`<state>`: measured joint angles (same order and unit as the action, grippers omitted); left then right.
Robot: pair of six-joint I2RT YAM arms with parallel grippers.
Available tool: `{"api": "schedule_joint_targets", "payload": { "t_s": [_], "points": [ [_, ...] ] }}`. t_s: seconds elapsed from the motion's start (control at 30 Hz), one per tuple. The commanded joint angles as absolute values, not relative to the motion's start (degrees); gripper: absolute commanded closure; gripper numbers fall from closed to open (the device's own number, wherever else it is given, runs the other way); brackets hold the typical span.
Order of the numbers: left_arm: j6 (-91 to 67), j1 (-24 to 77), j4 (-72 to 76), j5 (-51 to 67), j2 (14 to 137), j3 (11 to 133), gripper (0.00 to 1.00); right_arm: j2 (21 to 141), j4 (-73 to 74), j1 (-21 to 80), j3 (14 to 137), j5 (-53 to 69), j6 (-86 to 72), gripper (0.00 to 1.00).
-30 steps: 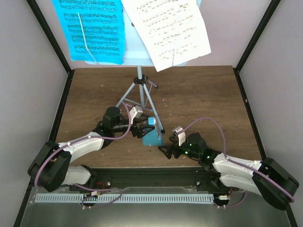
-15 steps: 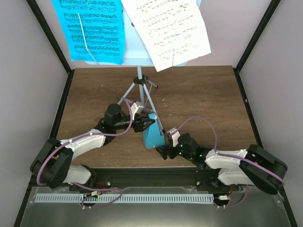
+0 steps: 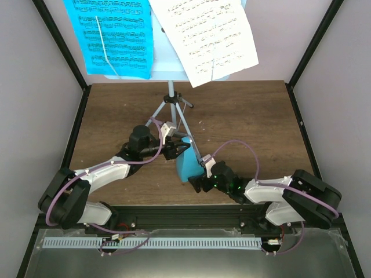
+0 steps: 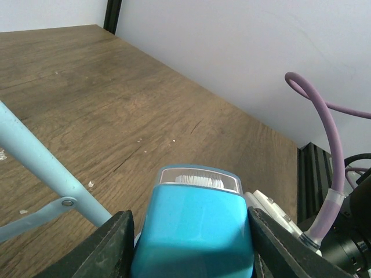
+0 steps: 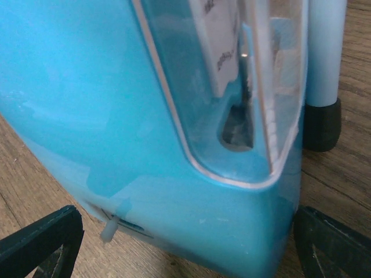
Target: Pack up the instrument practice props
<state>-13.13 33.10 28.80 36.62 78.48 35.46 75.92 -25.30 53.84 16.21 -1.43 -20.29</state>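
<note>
Metronome (image 3: pixel 185 165) sits near the front middle of the surface (image 3: pixel 243 116), between the two tools and just beside the near right tripod leg of the music stand (image 3: pixel 170 88). Left tool (image 3: pixel 179 152) reaches in from the left and is closed on the metronome's upper part. The left wrist view shows its dark fingers (image 4: pixel 113 243) pressed against both teal sides, with the metronome (image 4: pixel 194 231) filling the gap and its clear cover edge on top. Left tool (image 4: pixel 194 255) sits low in that view, and a pale blue stand leg (image 4: pixel 40 162) runs just left of it. Right tool (image 3: pixel 197 184) comes in from the right at the metronome's base, spread wide and gripping nothing. Right wrist view: metronome (image 5: pixel 116 116) fills the picture, clear cover facing the camera. The right tool (image 5: pixel 185 249) fingertips (image 5: pixel 40 243) stand out at the two lower corners, with wood visible between the left one and the teal body. The stand leg's black rubber foot (image 5: pixel 322 124) is down on the wood right beside the metronome. Can't tell whether the metronome's base is flat on the surface or tipped. The stand is upright at mid-rear, with the cyan sheet (image 3: pixel 113 35) and white sheet (image 3: pixel 206 37) on its desk.
</note>
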Motion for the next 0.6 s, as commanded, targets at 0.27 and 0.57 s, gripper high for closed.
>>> {"api": "schedule_joint_targets", "payload": {
  "t_s": [0.27,0.57],
  "points": [
    [-13.3,33.3,25.8,35.6,79.5,36.2,0.53,77.6,-24.1,55.7,19.4,-5.3,-20.0,0.03],
    [-12.6,33.4,25.4,36.0,79.1,36.2,0.53,79.0,-21.5,56.3,21.0,-8.2,-21.1,0.36]
  ]
}}
